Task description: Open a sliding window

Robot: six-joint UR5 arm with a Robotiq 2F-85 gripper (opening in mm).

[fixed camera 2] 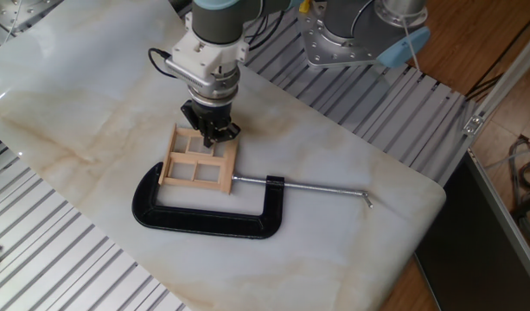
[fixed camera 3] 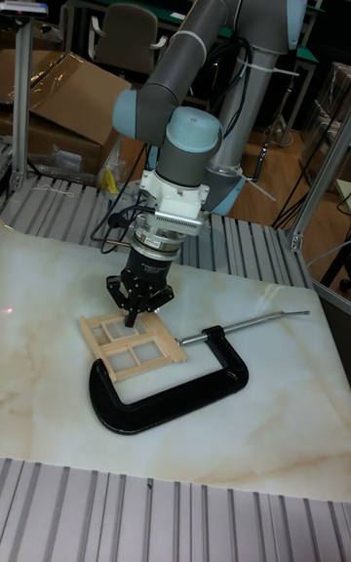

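Fingers [fixed camera 2: 213,136] touch one sliding window [fixed camera 2: 198,160] beside one C-clamp [fixed camera 2: 214,213].

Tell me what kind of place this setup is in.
Probably a robotics lab or workshop: a robot arm bolted by a marble-look table, cardboard boxes and an office chair behind.

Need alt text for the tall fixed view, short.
A UR5 arm's gripper reaches down onto the far edge of a small wooden sliding window lying flat on a marble table. A black C-clamp lies around the window's near side, its screw rod pointing right.
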